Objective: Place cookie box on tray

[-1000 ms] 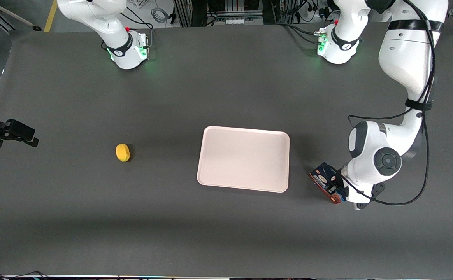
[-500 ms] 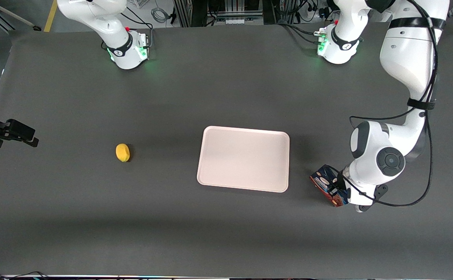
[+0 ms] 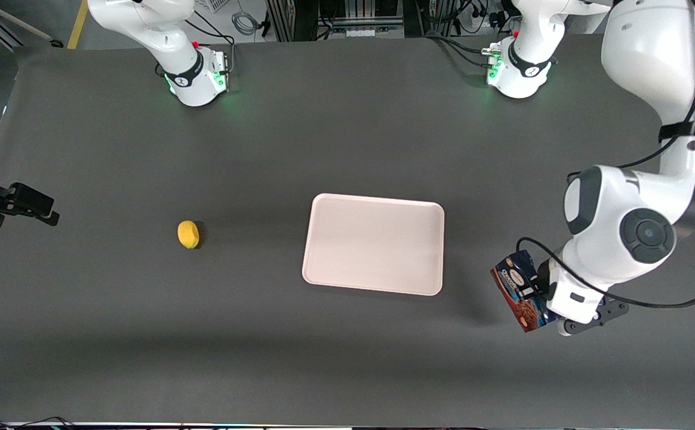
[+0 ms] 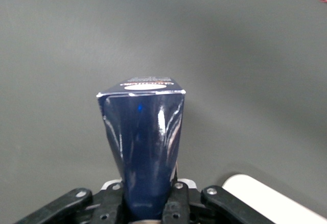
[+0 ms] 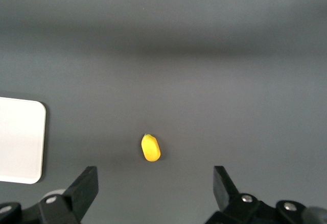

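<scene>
Front view: pincer [image 3: 532, 294] sits toward the working arm's end of the tabletop [image 3: 264, 149], pinching the cookie box [image 3: 520, 292]. Box is tilted, printed face up, and appears lifted clear of the surface — a shadow lies on the mat just beside it, toward the tray. Tray [image 3: 374, 243] lies flat mid-tabletop, nothing on it, with a strip of bare mat between its near edge and the box. Nothing stands in that strip. Yellow lemon-like object [image 3: 188, 233] sits well apart, on the parked arm's side of the tray. A black clamp-like fixture [image 3: 16, 203] sits at the tabletop edge on the parked arm's end.

Left wrist view: cookie box [image 4: 144, 147] is gripped at its lower end by the pincer [image 4: 148, 203], dark glossy side facing the camera, white oval logo visible on the top face. One rounded corner of the tray [image 4: 265, 196] shows near the box. Bare grey mat around the rest, except for part of a white and black object in the top right corner.

Right wrist view: lemon-like object [image 5: 150, 148] alone on the mat — a tray corner [image 5: 20, 140] shows well apart from it.
</scene>
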Robot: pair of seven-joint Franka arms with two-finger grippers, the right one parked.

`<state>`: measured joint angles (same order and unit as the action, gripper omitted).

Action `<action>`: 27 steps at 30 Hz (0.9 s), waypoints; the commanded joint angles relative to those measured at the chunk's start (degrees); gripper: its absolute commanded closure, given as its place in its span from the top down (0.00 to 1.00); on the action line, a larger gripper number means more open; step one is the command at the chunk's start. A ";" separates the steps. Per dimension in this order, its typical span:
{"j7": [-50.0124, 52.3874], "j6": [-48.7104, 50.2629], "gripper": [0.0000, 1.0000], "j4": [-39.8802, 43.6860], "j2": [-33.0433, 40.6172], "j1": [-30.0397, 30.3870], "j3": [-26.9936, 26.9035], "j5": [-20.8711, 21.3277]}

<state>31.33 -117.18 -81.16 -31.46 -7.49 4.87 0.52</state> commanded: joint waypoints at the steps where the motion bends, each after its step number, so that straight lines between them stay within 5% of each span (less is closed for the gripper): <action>1: -3.82 5.64 0.23 5.74 0.34 -2.00 -0.30 0.53; 11: -4.35 10.13 0.21 10.58 0.26 -6.74 0.58 1.41; 27: -3.73 7.94 0.22 7.25 -3.43 -15.44 3.04 4.57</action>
<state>27.84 -107.67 -73.02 -32.84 -20.50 7.53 2.65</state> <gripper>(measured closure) 0.767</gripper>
